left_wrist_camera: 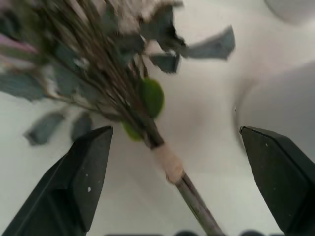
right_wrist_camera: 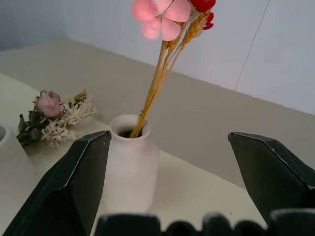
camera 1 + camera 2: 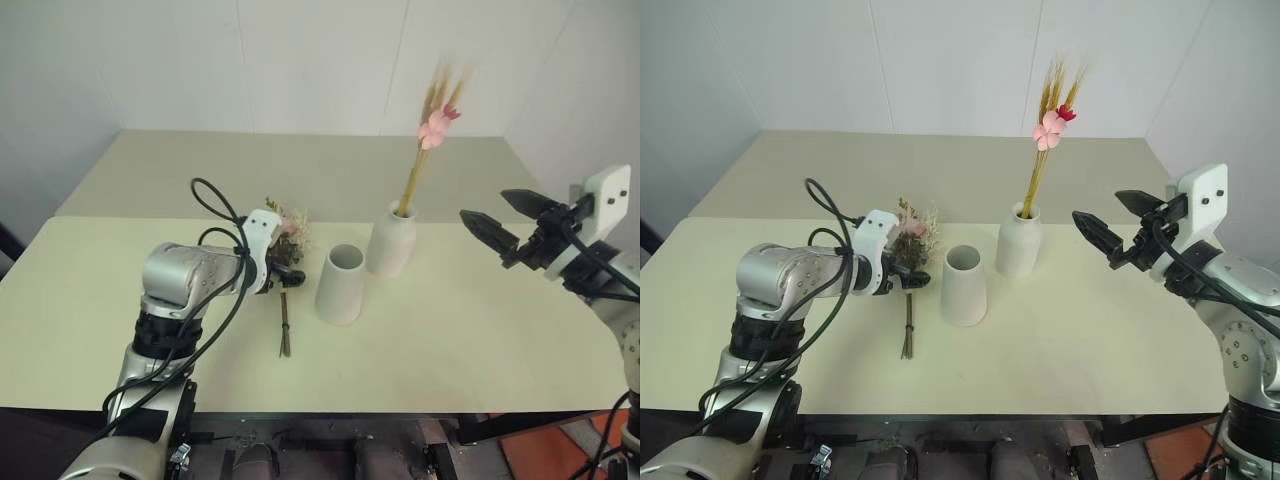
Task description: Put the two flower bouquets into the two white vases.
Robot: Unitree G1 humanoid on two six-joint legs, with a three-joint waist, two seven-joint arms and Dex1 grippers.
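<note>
A bushy bouquet of pink blooms and cream sprigs lies flat on the table, with its dark stem pointing toward the front edge. My left gripper is open just over it. In the left wrist view its fingers stand on either side of the taped stem binding without touching it. The wide-mouthed white vase stands upright and holds nothing. Behind it, the bottle-shaped white vase holds the slim yellow stalk bundle with a pink flower. My right gripper hangs open to the right of that vase, holding nothing.
The cream table runs on to a second table surface behind. White walls close the far side. There is bare tabletop in front of and to the right of the vases.
</note>
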